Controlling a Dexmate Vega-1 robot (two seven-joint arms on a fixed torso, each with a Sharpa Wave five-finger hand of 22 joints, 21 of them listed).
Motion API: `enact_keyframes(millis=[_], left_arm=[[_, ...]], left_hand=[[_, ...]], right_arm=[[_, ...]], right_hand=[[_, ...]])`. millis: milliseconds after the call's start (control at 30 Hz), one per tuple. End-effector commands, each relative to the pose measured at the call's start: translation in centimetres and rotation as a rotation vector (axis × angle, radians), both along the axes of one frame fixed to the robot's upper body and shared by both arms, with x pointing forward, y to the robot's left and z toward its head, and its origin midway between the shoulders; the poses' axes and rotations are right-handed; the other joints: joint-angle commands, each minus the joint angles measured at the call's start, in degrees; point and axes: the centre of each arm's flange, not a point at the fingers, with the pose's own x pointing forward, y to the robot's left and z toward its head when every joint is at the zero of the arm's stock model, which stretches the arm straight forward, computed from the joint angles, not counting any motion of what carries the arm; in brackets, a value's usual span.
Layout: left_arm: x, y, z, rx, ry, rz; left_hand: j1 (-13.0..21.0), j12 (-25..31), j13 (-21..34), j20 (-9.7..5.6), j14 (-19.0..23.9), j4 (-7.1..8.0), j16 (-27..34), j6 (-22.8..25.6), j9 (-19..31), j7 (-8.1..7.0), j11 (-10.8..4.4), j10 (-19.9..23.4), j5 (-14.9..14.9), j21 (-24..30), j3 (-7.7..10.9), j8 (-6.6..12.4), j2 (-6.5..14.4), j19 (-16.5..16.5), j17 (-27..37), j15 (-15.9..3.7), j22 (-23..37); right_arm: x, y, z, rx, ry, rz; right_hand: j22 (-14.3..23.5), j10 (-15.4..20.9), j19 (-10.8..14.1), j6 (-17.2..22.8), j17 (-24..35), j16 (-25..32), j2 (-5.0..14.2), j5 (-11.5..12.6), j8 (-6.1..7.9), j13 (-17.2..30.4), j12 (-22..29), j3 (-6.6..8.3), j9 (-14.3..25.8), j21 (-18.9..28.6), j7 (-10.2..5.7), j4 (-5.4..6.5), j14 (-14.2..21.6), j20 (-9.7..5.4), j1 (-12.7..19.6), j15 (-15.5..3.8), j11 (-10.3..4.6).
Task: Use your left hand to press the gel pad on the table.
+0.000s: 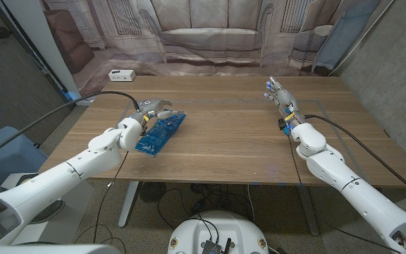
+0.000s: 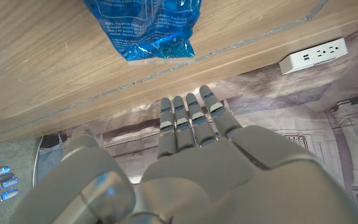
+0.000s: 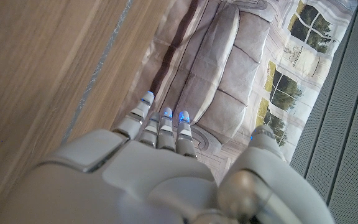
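Note:
The blue gel pad (image 1: 163, 131) lies on the wooden table (image 1: 231, 141), left of its middle, one end towards the front edge. My left hand (image 1: 151, 110) is over the pad's far end, fingers straight and close together, holding nothing. In the left wrist view the pad (image 2: 148, 25) shows past my left hand (image 2: 191, 155), and they do not touch. My right hand (image 1: 276, 94) stays at the table's far right with its fingers stretched out and nothing in it; the right wrist view shows the same hand (image 3: 160, 162).
A white power strip (image 1: 120, 74) sits at the table's far left corner, also seen in the left wrist view (image 2: 312, 55). A printed sofa backdrop (image 1: 210, 35) hangs behind the table. Black cables run along both arms. Bare wood lies between the hands.

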Motion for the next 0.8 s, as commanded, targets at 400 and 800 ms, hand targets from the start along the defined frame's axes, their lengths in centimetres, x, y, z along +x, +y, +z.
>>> enact_keyframes(millis=[400,800], left_arm=[[-2.6,1.5,1.2,-0.121,-0.065,-0.018],[-3.2,1.7,1.2,-0.207,-0.068,-0.055]], left_hand=[[0.2,-0.1,0.0,0.31,-0.3,-0.40,0.0,-0.5,0.2,0.34,0.42,-0.1,-0.1,-0.2,0.24,-0.08,0.6,-0.4,-0.1,0.15,0.2],[0.2,-0.1,0.0,0.63,0.0,-0.47,0.1,-0.5,0.2,0.44,0.83,0.0,-0.2,-0.2,0.18,-0.07,0.6,-0.3,-0.1,0.25,0.2]], right_arm=[[0.1,0.5,-0.2,0.007,-0.026,0.023],[-0.1,0.4,-0.2,0.006,-0.035,0.029]], right_hand=[[0.2,0.5,0.6,0.3,0.2,0.4,0.14,0.0,0.14,0.3,0.1,0.02,0.2,0.2,0.06,-0.35,0.4,0.03,0.3,0.10,0.02],[0.2,0.5,0.7,0.3,0.2,0.4,0.18,0.0,0.11,0.3,0.1,0.00,0.2,0.2,0.00,-0.34,0.5,0.02,0.3,0.09,-0.01]])
